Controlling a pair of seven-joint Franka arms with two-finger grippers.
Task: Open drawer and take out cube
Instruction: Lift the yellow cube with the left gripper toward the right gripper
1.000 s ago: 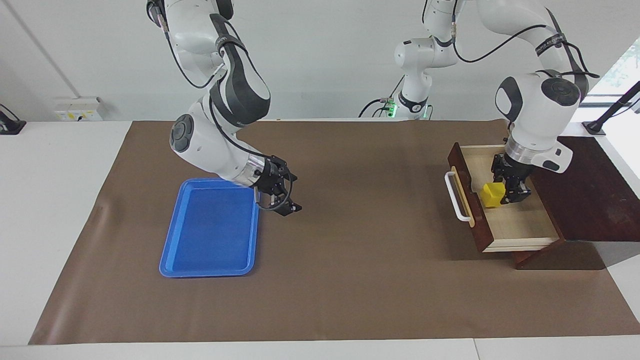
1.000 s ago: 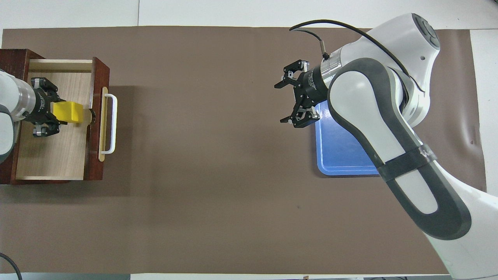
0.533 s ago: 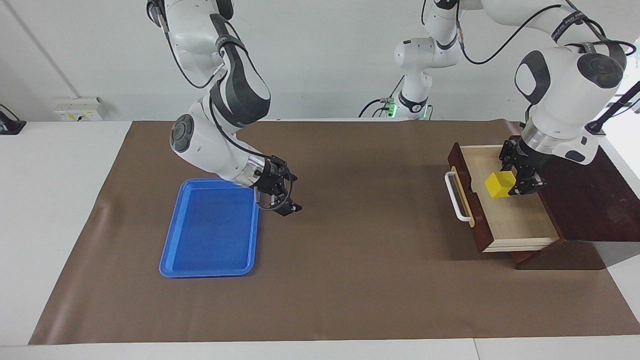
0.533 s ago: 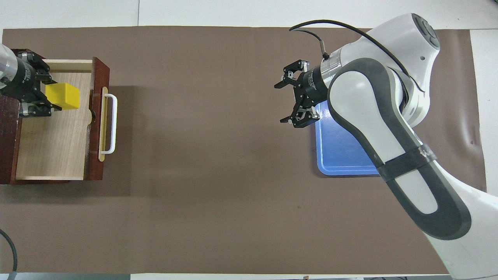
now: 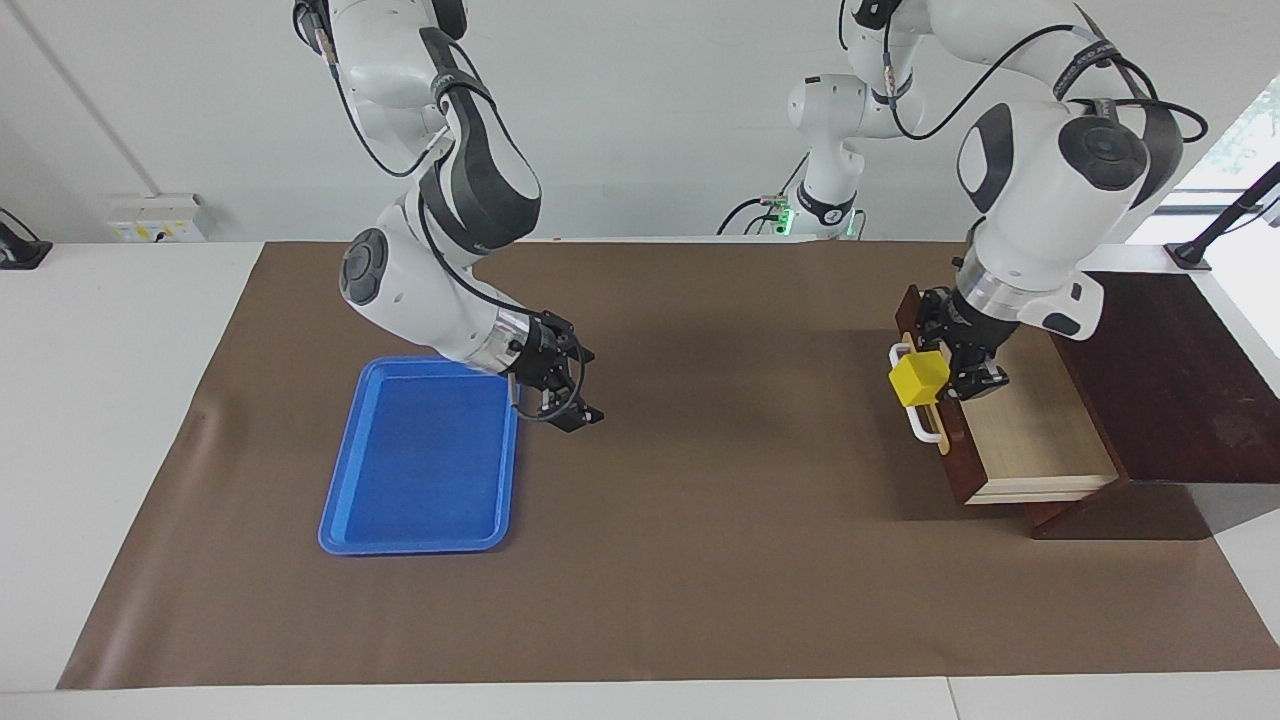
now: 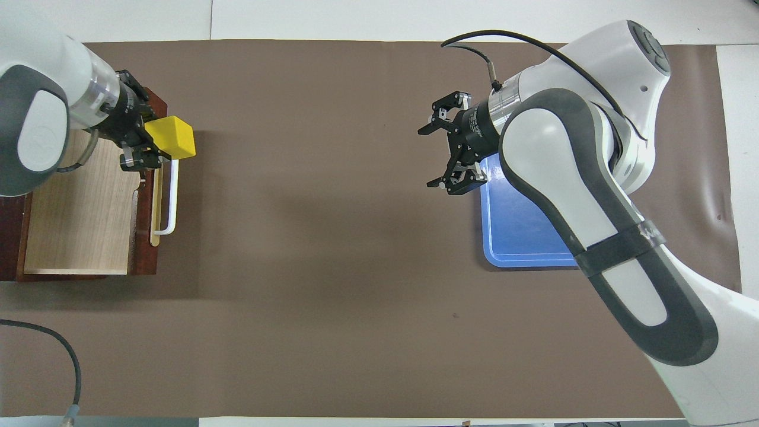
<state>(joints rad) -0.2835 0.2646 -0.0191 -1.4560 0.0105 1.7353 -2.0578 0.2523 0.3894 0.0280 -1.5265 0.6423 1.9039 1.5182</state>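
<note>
the left claw [image 5: 945, 372] is clamped on the cube [image 5: 919, 380], which hangs in the air over the drawer's front board and white handle [image 5: 914, 405], clear of the pale inside. the cube has no long axis to speak of; it sits tilted in the grip, one corner turned down toward the handle and a broad face turned away from the claw toward the middle of the desk. the drawer [image 5: 1020, 435] stands pulled open at the left arm's end of the desk, its inside bare of anything that shows. by my reading the opening is done and the taking out is nearly done: the cube is out of the drawer and what remains is to carry it off and set it down. that calls for a steady grip while moving toward the middle, high enough to pass the handle. the right claw [image 5: 572, 395] waits with fingers spread, holding nothing, high above the brown mat beside the blue tray [image 5: 420, 460].
</note>
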